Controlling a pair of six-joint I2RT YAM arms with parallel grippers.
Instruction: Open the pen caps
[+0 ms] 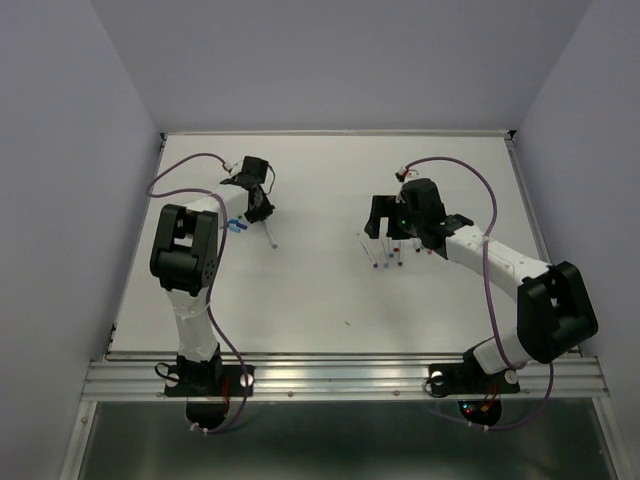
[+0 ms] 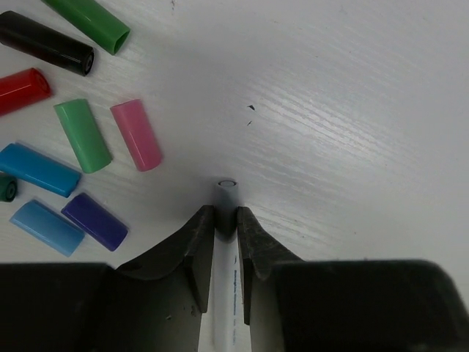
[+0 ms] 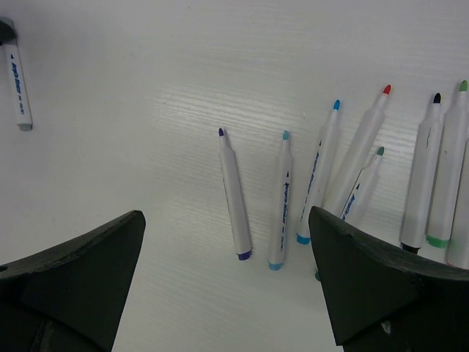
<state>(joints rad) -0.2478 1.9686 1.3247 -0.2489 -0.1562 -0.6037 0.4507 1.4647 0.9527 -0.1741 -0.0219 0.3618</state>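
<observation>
A white pen (image 2: 226,192) is pinched by the left gripper (image 2: 226,220), while the right gripper (image 3: 226,216) is spread wide above uncapped pens (image 3: 282,198).

walls (image 1: 60,150): pale lilac, three sides | table (image 1: 320,190): white (faint wood grain) | near edge: metal rail (image 1: 340,378)

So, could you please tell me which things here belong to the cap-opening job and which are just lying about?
Job: grey-ended pen held in the left gripper; uncapped pens; loose caps.
Not part of it: dark specks on the table; purple cables.
</observation>
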